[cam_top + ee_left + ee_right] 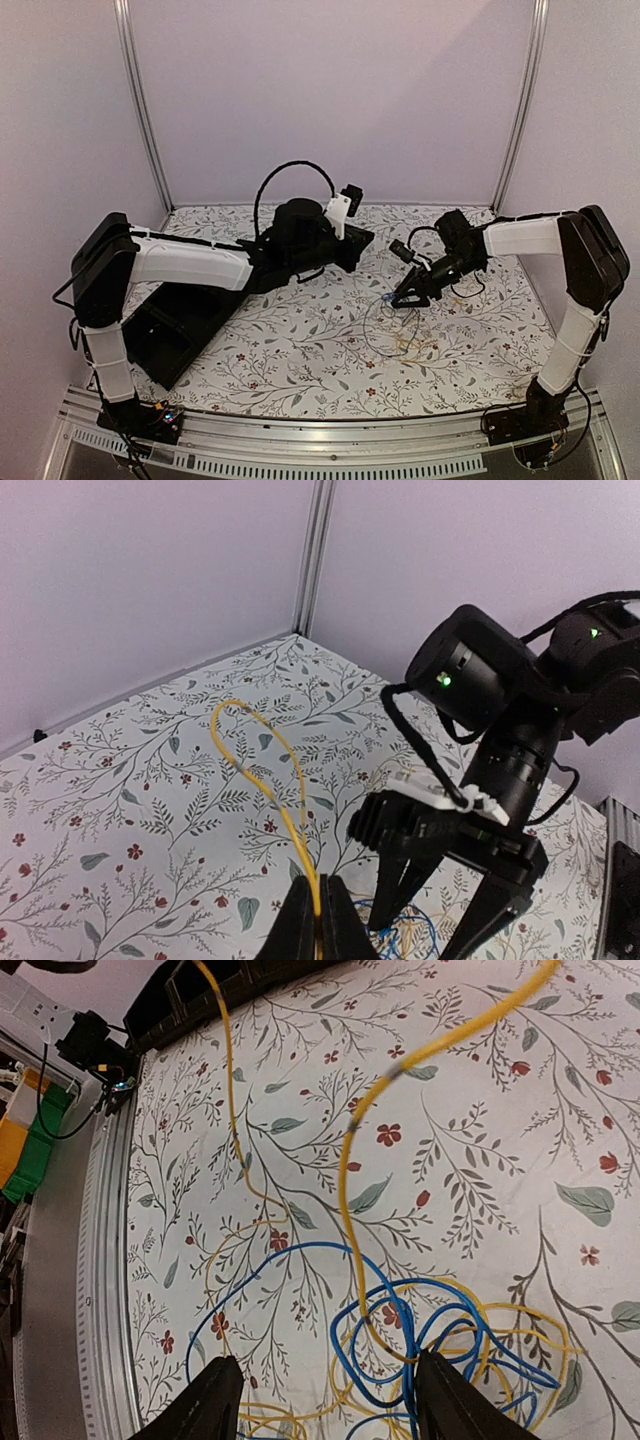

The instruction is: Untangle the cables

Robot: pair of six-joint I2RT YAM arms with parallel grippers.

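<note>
The cables lie as a loose tangle (400, 335) on the floral table, right of centre. Blue loops (400, 1340) and yellow strands (345, 1180) overlap directly under my right gripper (325, 1415), which hangs open just above them with nothing between its fingers. My left gripper (320, 925) is shut on a yellow cable (265, 770), which arcs up and away from the jaws in a tall loop. The right gripper (425, 935) stands close in front of the left one, over the blue loops (410, 935). From above, the left gripper (368, 238) is up-left of the right gripper (405, 298).
A black open bin (175, 330) sits at the table's left, under the left arm. A metal rail (330, 425) runs along the near edge, also seen as a rail (100, 1260) in the right wrist view. Pale walls with corner posts (140, 100) close off the back.
</note>
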